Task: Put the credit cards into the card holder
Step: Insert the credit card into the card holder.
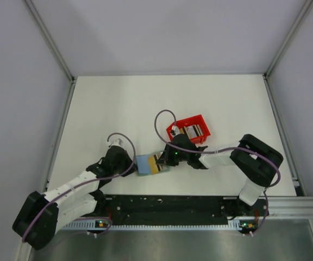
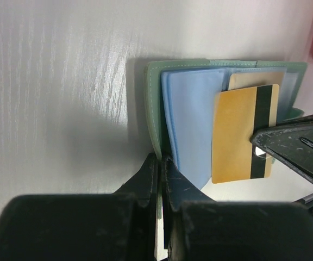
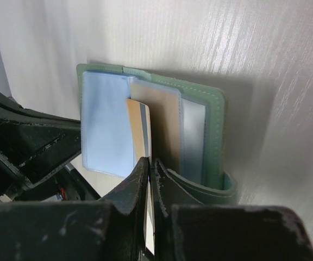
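Left gripper: the left gripper [image 2: 160, 166] is pinching shut on the left edge of the grey-green folding card holder [image 2: 192, 119], apparently pinning it open so it is not sliding under a push.
Holder location: it is lying open, light blue inside facing up, on the white table [image 1: 118, 109] in the near middle, between the two grippers.
Right gripper: the right gripper [image 3: 150, 168] is clamping closed on one end of a gold-brown rectangular credit card with a dark stripe [image 2: 235, 136], leaving the other end free to enter a pocket.
Card location: it is overlapping the holder's right half. Whether its edge is inside a slot cannot be told.
Already stowed: a second tan card [image 2: 254, 80] is sitting in a pocket, only partly showing.
Supply: remaining cards [image 1: 192, 130] are waiting in the red plastic bin [image 1: 201, 120], just far-right of the holder.
Step, judged: insertion is under way, and the next move is likely calling for a straight slide along the pocket.
Risk, judged: the card may be riding over the pocket lip, or the holder twisting about the pinch.
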You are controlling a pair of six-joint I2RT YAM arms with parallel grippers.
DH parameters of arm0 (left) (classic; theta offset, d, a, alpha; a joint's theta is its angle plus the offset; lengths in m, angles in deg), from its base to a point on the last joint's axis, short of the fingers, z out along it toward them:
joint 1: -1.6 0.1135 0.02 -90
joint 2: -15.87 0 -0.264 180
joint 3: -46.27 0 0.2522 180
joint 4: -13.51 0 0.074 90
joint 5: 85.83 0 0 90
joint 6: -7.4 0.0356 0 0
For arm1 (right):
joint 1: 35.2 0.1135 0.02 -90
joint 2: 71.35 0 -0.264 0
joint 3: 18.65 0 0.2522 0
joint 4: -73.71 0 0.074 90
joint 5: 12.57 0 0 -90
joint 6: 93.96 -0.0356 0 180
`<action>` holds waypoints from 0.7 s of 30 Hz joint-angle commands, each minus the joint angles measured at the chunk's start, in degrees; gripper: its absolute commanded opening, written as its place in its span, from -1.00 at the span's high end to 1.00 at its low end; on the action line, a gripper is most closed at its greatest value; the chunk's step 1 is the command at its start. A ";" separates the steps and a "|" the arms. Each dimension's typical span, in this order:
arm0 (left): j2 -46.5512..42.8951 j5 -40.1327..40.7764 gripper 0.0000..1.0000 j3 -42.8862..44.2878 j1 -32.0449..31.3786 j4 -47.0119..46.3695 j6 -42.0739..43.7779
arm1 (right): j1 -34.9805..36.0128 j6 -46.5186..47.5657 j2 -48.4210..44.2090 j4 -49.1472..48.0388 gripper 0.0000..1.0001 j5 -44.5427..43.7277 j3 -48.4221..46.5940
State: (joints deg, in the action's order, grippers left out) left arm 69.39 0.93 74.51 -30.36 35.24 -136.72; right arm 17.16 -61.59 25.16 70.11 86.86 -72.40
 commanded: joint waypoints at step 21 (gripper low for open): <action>0.01 -2.12 1.00 -2.44 -0.20 -3.84 -0.36 | -0.24 -3.37 7.73 -6.37 1.00 -2.93 -0.97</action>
State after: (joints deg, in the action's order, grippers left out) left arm 69.26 0.51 73.46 -30.36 32.82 -136.94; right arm 16.15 -65.13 30.34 61.30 86.62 -72.07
